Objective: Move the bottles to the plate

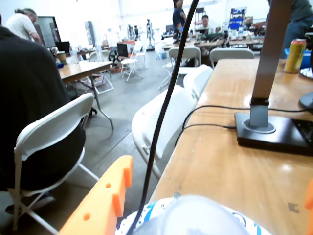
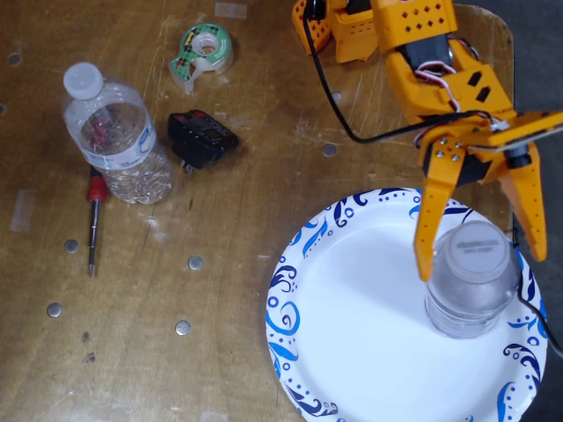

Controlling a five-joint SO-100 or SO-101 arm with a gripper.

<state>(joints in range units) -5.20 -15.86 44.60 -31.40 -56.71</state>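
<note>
**One bottle on the plate, one bottle far from the fingers**

One bottle, the wider bottle point(image 2: 471, 280), stands upright on the plate point(image 2: 352, 316) in the fixed view, on the right part of it, and we look down on its pale cap. The gripper point(image 2: 481, 259) is above it with the two orange fingers point(image 2: 431, 220) spread wide, one on each side of the cap. The left finger seems to touch or almost touch the bottle near the cap; the right finger is beside it near the plate rim. I cannot tell if there is real contact, but the fingers are not pressed together on the bottle.

The slimmer bottle point(image 2: 119, 136) stands on the wooden table point(image 2: 237, 264), well apart from the fingers, to the far left of them. Just beside it are a small screwdriver point(image 2: 92, 224) with a red handle and a black adapter point(image 2: 201, 138). A roll of tape point(image 2: 205, 49) is above them.

From the wrist view, one orange finger point(image 1: 100, 203) shows at the lower left, and the blurred bottle cap point(image 1: 193, 218) fills the bottom edge between the fingers, with the blue rim pattern of the plate point(image 1: 146, 213) around it. A black cable point(image 1: 166, 107) crosses the picture.
</note>
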